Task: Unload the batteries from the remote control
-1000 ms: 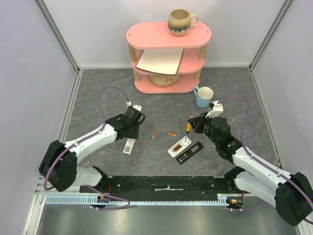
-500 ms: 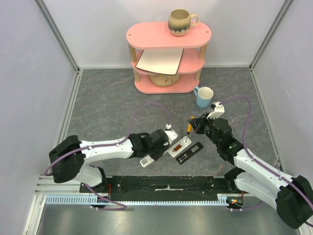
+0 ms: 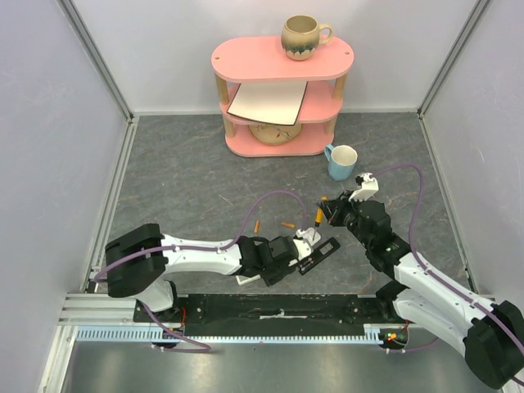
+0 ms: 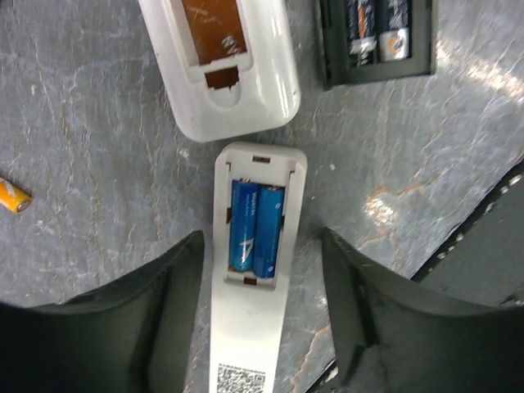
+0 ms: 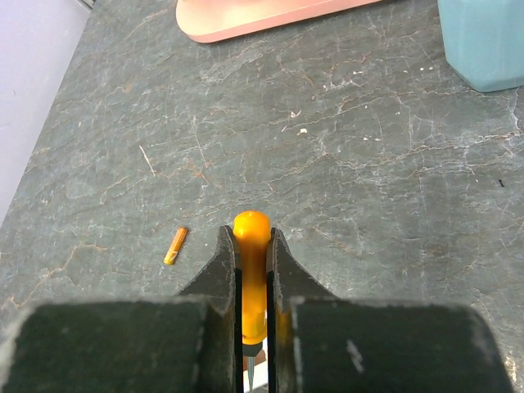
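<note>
Fingers [image 4: 176, 282] of left gripper [image 4: 260, 244] spread, flanking white remote [image 4: 248, 327] without touching. Blue batteries [image 4: 255, 227] lie between fingertips, long axes parallel to fingers (left arm nearest). Right gripper [image 5: 250, 239] clamps screwdriver [image 5: 251, 223].

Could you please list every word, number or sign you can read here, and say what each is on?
No word or number reads clearly.
QR code on the white remote: a pattern only, no legible text.
White print on the blue batteries: too blurred to read.
Labels on the cells in the black remote: too blurred to read.
</note>
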Motion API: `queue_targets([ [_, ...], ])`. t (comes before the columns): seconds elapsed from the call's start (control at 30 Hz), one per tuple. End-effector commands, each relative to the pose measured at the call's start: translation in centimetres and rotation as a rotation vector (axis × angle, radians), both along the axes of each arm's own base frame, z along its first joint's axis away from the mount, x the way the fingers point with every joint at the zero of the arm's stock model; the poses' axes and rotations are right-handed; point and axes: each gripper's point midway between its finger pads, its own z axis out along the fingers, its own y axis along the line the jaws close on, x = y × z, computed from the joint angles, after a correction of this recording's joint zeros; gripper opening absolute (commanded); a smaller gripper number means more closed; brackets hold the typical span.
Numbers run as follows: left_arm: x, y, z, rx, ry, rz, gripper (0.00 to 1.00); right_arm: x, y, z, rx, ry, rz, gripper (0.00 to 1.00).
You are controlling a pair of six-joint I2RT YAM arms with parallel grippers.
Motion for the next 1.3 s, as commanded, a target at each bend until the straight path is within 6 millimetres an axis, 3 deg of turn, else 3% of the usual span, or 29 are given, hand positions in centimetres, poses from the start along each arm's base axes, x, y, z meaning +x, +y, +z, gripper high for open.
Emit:
queue_targets([
  [0.0,0.3,-1.8,1.9,-0.121,-0.041,0.031,0.69,-0.1,-0.1,0.8,0.014,-0.030,0.007,0.00],
  [0.37,-0.6,1.0,4.0,-0.227,-0.009,0.142,0.85,-0.9,1.2,1.9,0.056,-0.074,0.093,0.00],
  [0.57,-1.4,1.9,3.1,-0.193,0.055,0.183,0.85,-1.4,2.6,1.9,0.083,-0.078,0.162,0.00],
  [0.9,1.3,3.6,0.6,-0.028,0.071,0.318,0.83,-1.9,3.9,1.5,0.094,-0.071,0.214,0.00],
  [0.97,1.5,4.0,0.2,-0.004,0.081,0.329,0.78,-2.0,3.8,1.6,0.091,-0.074,0.213,0.00],
  [1.03,1.2,3.6,-0.1,-0.002,0.110,0.308,0.67,-1.9,3.7,1.5,0.086,-0.072,0.209,0.00],
  [1.1,0.9,3.1,-0.2,-0.010,0.128,0.273,0.48,-1.9,3.6,1.4,0.080,-0.072,0.201,0.00],
  [1.17,0.7,2.8,-0.3,-0.013,0.143,0.249,0.35,-1.8,3.5,1.4,0.073,-0.071,0.196,0.00],
  [1.23,1.1,2.7,0.3,-0.034,0.116,0.247,0.05,-1.7,3.4,1.3,0.071,-0.068,0.193,0.00],
  [1.27,1.5,2.8,0.9,-0.049,0.095,0.253,0.02,-1.7,3.4,1.3,0.070,-0.069,0.193,0.00],
])
